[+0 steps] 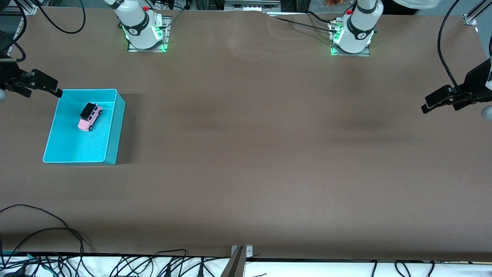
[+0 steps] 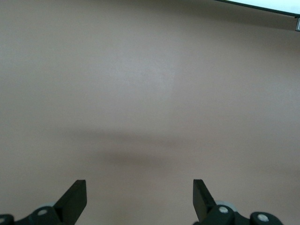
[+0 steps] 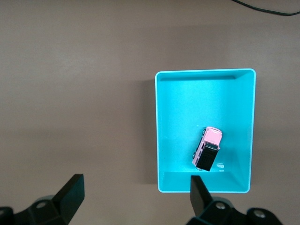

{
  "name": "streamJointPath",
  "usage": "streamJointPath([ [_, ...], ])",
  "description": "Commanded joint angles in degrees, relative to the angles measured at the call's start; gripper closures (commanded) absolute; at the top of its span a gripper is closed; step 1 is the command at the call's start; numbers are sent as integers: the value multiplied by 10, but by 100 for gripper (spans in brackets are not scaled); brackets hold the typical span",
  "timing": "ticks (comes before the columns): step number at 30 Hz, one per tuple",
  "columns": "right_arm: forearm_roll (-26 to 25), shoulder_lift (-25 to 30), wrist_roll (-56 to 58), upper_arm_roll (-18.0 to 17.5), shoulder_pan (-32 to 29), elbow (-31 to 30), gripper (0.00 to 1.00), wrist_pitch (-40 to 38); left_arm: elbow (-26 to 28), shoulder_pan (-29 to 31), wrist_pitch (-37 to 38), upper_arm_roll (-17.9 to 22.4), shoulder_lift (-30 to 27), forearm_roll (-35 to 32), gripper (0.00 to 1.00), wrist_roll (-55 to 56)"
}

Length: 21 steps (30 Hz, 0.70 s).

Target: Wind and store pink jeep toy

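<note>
The pink jeep toy (image 1: 90, 116) (image 3: 208, 147), pink body with a black roof, stands on its wheels inside the cyan bin (image 1: 115, 127) (image 3: 157, 131), at the bin's end farther from the front camera. My right gripper (image 1: 44, 92) (image 3: 136, 194) hangs open and empty over the table just outside the bin's corner. One of its fingertips (image 3: 199, 192) overlaps the bin's rim in the right wrist view. My left gripper (image 1: 441, 105) (image 2: 139, 197) waits open and empty over bare table at the left arm's end.
The brown table top (image 1: 246, 154) spreads between the two arm bases (image 1: 146, 34) (image 1: 351, 38). Black cables (image 1: 57, 238) lie along the table edge nearest the front camera. A metal bracket (image 1: 240, 259) sits at the middle of that edge.
</note>
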State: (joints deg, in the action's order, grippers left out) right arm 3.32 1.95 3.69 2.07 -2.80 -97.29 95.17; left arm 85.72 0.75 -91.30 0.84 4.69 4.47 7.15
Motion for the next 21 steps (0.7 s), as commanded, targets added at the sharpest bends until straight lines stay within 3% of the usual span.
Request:
streamJointPath([
  [1,-2,-3,9,1,-2,14,0,-14,1,1,1,2,-6,-10,0,-8],
  [21,0,-5,-1,-1,1,17,0,-8,1,0,3,0,-7,-13,0,-7],
])
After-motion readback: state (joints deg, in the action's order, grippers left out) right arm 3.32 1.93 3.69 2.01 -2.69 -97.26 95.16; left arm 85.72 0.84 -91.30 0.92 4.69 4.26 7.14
